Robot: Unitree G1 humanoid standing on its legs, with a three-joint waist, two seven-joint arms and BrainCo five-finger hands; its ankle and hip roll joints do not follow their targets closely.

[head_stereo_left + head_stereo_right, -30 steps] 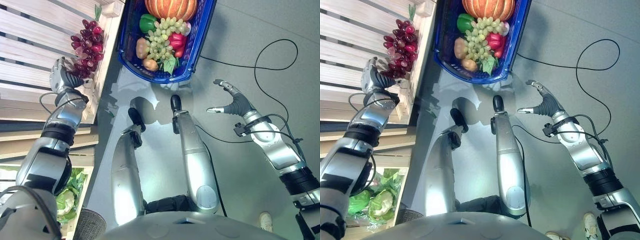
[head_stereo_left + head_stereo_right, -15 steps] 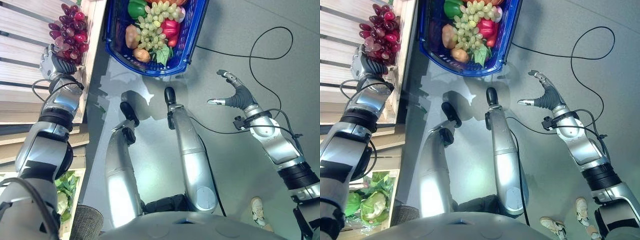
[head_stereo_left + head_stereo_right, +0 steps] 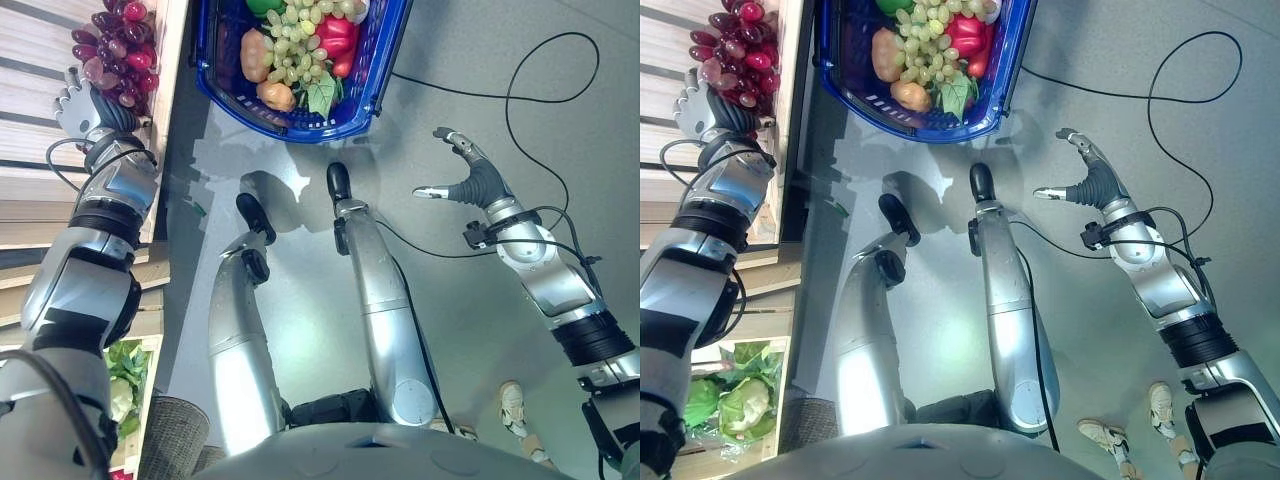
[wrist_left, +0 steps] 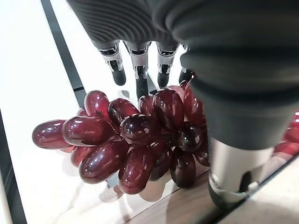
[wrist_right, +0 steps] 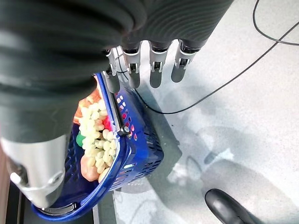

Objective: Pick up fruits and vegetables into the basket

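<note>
A bunch of red grapes (image 3: pixel 112 47) lies on the white slatted shelf (image 3: pixel 30 90) by its wooden edge. My left hand (image 3: pixel 86 104) is against the bunch's near side. In the left wrist view the grapes (image 4: pixel 135 140) sit between its straight fingers (image 4: pixel 138 65) and thumb (image 4: pixel 233 163), which are not closed on them; the hand is open. The blue basket (image 3: pixel 372 80) stands on the floor ahead and holds green grapes (image 3: pixel 292 42), a red pepper (image 3: pixel 336 35) and a potato (image 3: pixel 253 52). My right hand (image 3: pixel 468 186) hangs open over the grey floor, right of the basket (image 5: pixel 140 135).
A crate of leafy greens (image 3: pixel 735 400) sits at the lower left, with a dark woven bin (image 3: pixel 175 440) beside it. A person's shoes (image 3: pixel 1105 435) show at the lower right. Grey floor lies between the basket and my right arm.
The camera has moved, so the shelf and basket sit further up and left in the picture. My left hand has drawn a little closer to the red grapes. The right hand stays open.
</note>
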